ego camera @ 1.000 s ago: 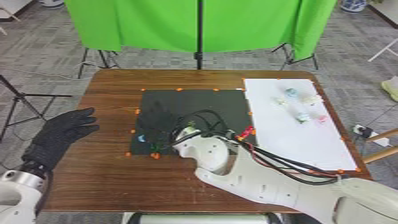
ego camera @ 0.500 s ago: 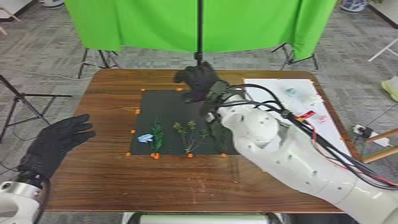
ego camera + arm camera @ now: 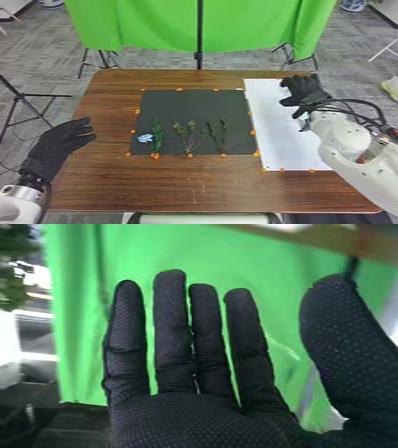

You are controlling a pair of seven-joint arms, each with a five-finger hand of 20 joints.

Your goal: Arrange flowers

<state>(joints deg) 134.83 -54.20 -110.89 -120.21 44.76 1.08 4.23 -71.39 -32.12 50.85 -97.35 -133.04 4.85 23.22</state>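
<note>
Right hand (image 3: 305, 91): over far half of white sheet (image 3: 271, 120), robot's right side of table. Black fabric glove, fine pale dots across palm and fingers in wrist view. Fingers long, straight, narrow gaps between; thumb well apart from them, nothing held. Right arm (image 3: 342, 142): smooth white shell, rounded segments, black cables (image 3: 355, 104) looping near wrist.

Left hand (image 3: 60, 142): by left edge of brown wooden table (image 3: 169, 187), apart from black mat (image 3: 191, 102). Same black glove type, fingers extended, slightly spread, nothing held. Metallic joint (image 3: 29, 181) at its wrist.

Flowers: near half of black mat, lying in a row. Pale blue flower head (image 3: 145, 138), ruffled, leftmost; close beside it, a full leafy green stem (image 3: 157, 136); next, a forked sprig (image 3: 188, 136), small yellowish-green clusters on thin branches; then slim dark-green stems (image 3: 220, 135), near mat's right edge.

Mat: flat, matte, wider than deep. Sheet: flat white, long rectangle, beside mat. Small orange markers (image 3: 179, 89) dotted along their borders. Table: wood grain, glossy finish, rounded far corners. Behind it: bright green cloth (image 3: 138, 25), soft folds, black pole (image 3: 200, 35) in front; grey patterned carpet (image 3: 53, 60) below
</note>
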